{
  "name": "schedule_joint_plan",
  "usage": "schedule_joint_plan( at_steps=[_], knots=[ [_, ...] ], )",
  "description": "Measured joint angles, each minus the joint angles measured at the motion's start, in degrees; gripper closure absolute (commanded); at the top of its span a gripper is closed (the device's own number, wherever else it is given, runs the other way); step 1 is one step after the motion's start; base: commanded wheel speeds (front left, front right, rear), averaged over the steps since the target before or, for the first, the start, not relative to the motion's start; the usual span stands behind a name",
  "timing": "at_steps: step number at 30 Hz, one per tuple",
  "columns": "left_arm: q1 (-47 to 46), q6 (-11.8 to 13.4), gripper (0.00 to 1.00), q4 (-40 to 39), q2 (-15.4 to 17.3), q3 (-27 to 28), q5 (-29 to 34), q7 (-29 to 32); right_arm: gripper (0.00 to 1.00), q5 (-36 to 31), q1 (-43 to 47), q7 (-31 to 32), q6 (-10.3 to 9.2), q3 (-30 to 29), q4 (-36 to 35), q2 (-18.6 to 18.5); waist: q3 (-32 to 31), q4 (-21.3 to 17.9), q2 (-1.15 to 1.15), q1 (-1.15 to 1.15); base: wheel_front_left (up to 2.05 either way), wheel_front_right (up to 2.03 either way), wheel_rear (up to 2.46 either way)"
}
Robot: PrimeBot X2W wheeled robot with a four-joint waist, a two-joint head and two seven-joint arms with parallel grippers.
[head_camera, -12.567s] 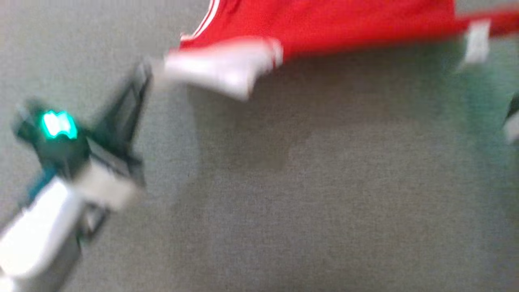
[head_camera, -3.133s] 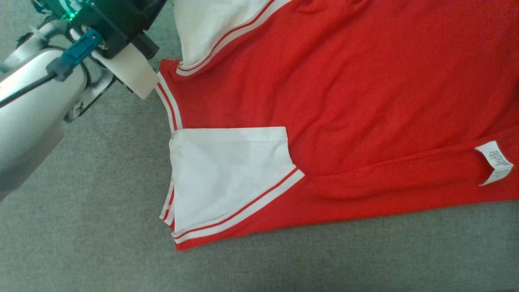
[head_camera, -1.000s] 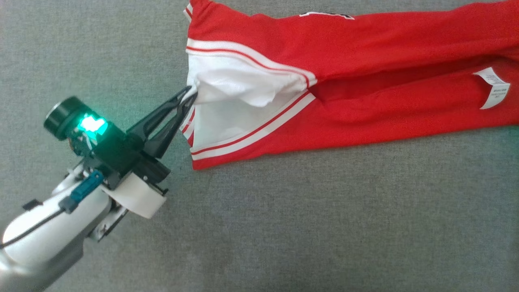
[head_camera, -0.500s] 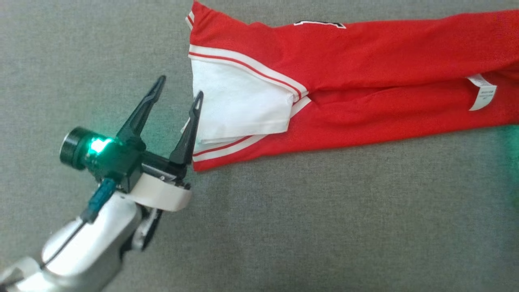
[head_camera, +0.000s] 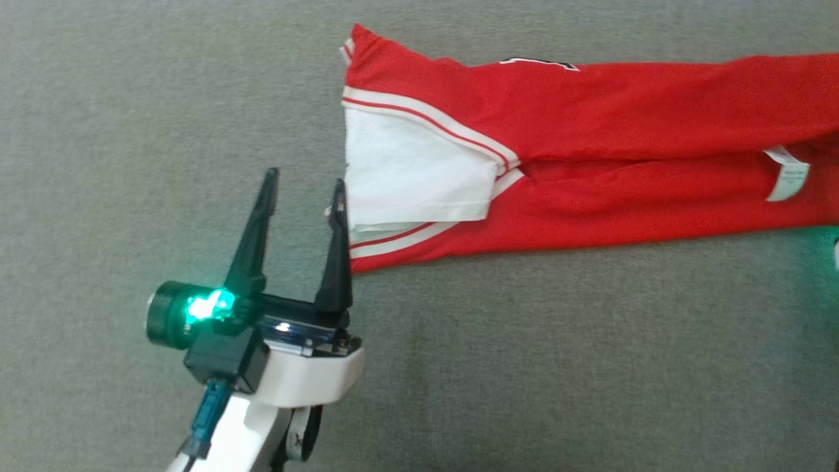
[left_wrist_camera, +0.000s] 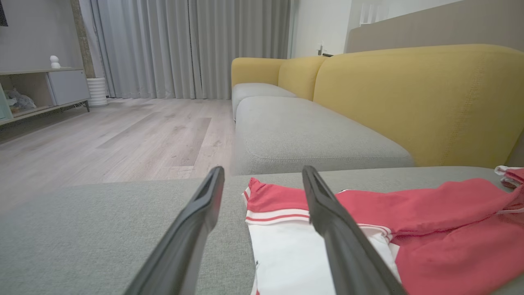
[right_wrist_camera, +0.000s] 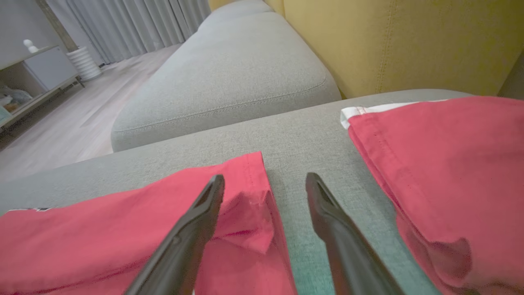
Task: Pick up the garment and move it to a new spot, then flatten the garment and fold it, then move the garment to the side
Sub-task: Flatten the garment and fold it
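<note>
Garment (head_camera: 590, 124), red with white striped trim, lies folded into a long strip across the far half of the grey sofa seat (head_camera: 524, 367). Left hand (head_camera: 305, 180) stands wide and empty at its left end, 1 finger (head_camera: 337, 249) just beside the white panel (head_camera: 413, 177). Right hand (right_wrist_camera: 264, 180) is wide too, empty, over the strip's right end.

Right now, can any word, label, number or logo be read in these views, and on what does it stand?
Care label on the garment: print too blurred to read.
Black-and-white print at the garment's far edge: mostly hidden, unreadable.
No other text seen.
</note>
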Motion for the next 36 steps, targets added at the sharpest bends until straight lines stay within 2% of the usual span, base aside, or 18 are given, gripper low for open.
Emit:
schedule_joint_plan(
  at_steps=[6,10,19,26,27,28,29,31,36],
  knots=[
    [1.05,-5.61,0.0,0.96,-4.6,4.05,3.98,0.0,0.0,-4.78,-6.92,3.32,0.01,-1.63,8.15,-0.34,0.21,1.92,0.0,0.0,0.0,0.0,0.0],
    [1.55,-8.33,0.0,1.53,-6.52,6.76,5.86,0.0,0.0,-6.04,-6.94,4.56,0.01,-2.4,11.15,-0.09,0.32,2.3,0.0,0.01,0.0,0.0,0.0],
    [3.99,-12.11,0.0,1.97,-8.89,11.04,8.44,0.0,0.0,-4.92,-1.67,5.7,0.01,-2.35,9.71,1.86,-0.39,0.79,0.0,0.0,0.0,0.0,0.0],
    [4.06,-14.47,0.0,2.15,-9.95,12.56,10.33,0.0,0.0,-2.71,-1.69,9.14,0.01,-0.91,9.61,1.65,-0.79,0.57,0.0,0.0,0.0,0.0,0.0],
    [4.07,-14.68,0.0,2.19,-10.06,12.78,10.44,0.0,0.05,-2.14,-1.81,9.51,0.01,-0.54,9.82,1.31,-0.78,0.68,0.0,0.0,0.0,0.0,0.0],
    [4.1,-14.99,0.0,2.22,-10.18,13.01,10.7,0.0,0.2,-1.57,-1.92,9.91,0.01,-0.19,9.87,1.04,-0.81,0.79,0.0,0.0,0.0,0.0,0.0],
    [4.15,-15.12,0.0,2.3,-10.25,13.21,10.84,0.0,0.54,-1.11,-2.08,10.49,0.01,0.08,9.85,0.92,-0.88,0.86,0.0,0.0,0.0,0.0,0.0],
    [4.36,-15.17,0.0,2.33,-10.42,13.52,11.18,0.0,0.98,-0.18,-2.4,11.77,0.01,0.77,9.82,0.69,-1.01,0.98,0.0,0.0,0.0,0.0,0.0],
    [4.62,-15.63,0.0,2.59,-10.77,14.19,11.29,0.0,1.0,2.01,-2.44,12.65,0.01,2.21,9.32,0.42,-1.58,0.73,0.0,0.0,0.0,0.0,0.0]
  ],
)
